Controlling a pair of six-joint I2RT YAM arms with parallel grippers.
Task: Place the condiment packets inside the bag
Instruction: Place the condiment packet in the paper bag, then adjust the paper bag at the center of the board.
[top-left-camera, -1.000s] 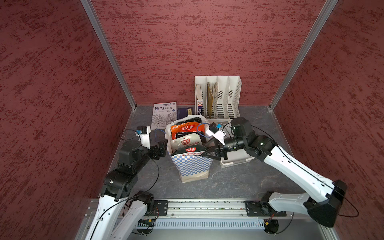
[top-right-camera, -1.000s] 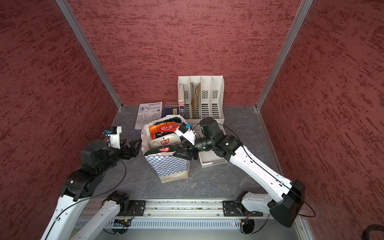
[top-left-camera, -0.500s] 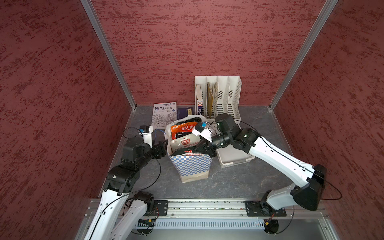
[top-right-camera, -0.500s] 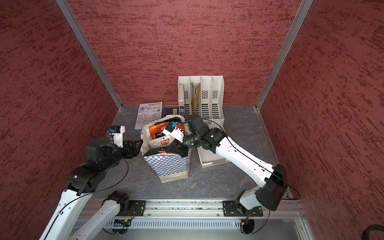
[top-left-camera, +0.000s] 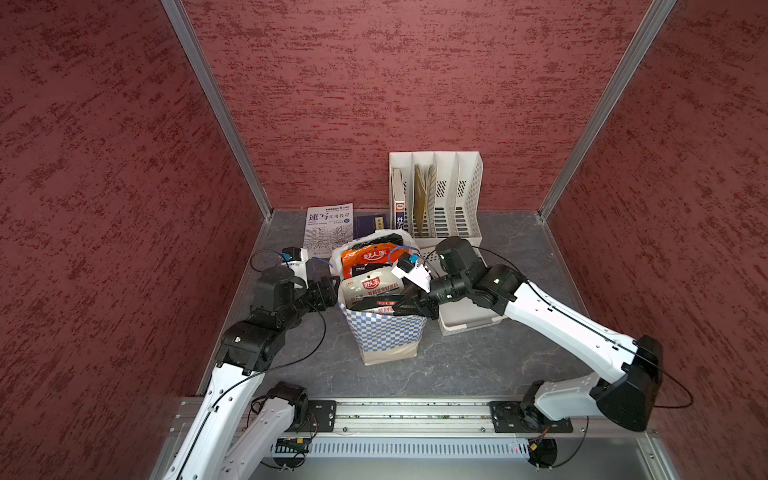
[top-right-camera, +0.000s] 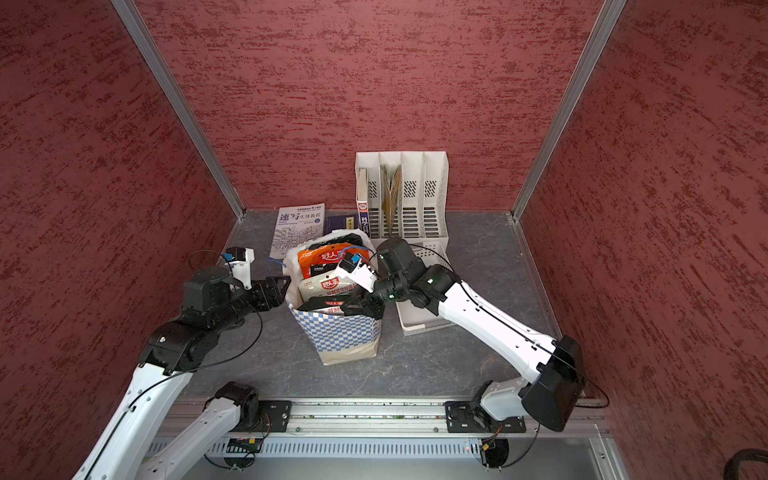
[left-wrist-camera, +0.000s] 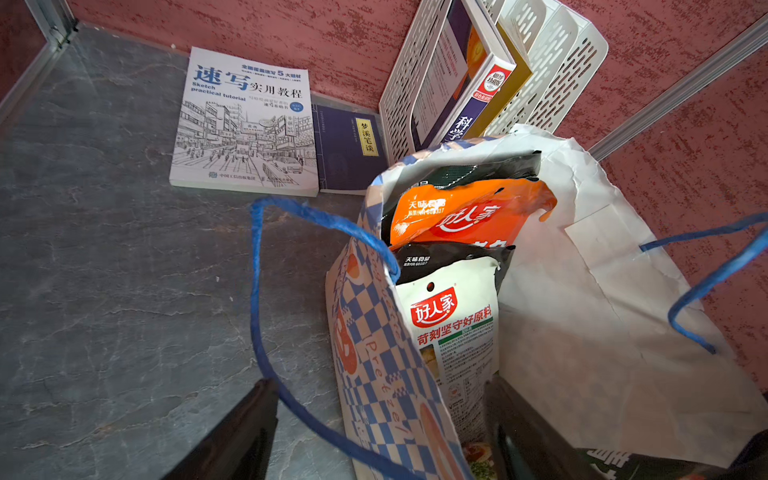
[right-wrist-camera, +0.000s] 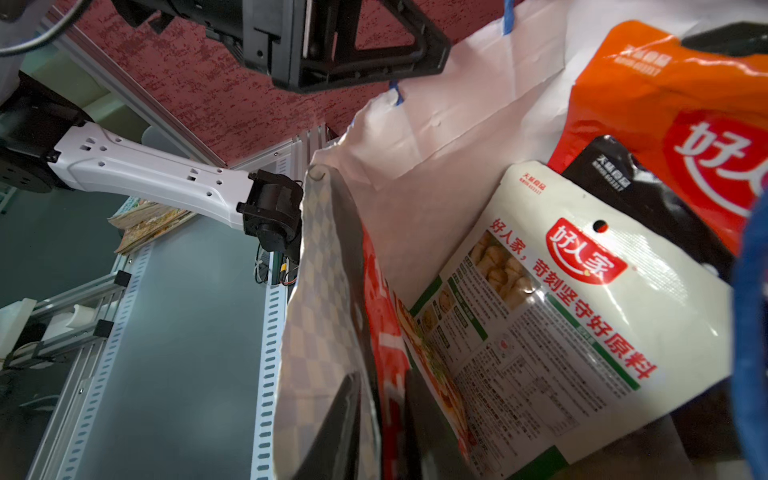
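Right gripper (top-left-camera: 401, 306) drawn back to bag (top-left-camera: 386, 336) rim, grip unclear; left gripper (top-left-camera: 331, 291) open astride its wall

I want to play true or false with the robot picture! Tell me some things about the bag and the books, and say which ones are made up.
1. The bag stands upright on the table. True.
2. An orange packet pokes out of the bag's top. True.
3. The sketch book is inside the bag. False: it lies flat on the table, behind the bag.
4. The white file rack is empty. False: books stand in two of its slots.
5. The left gripper is open at the bag's edge. True.
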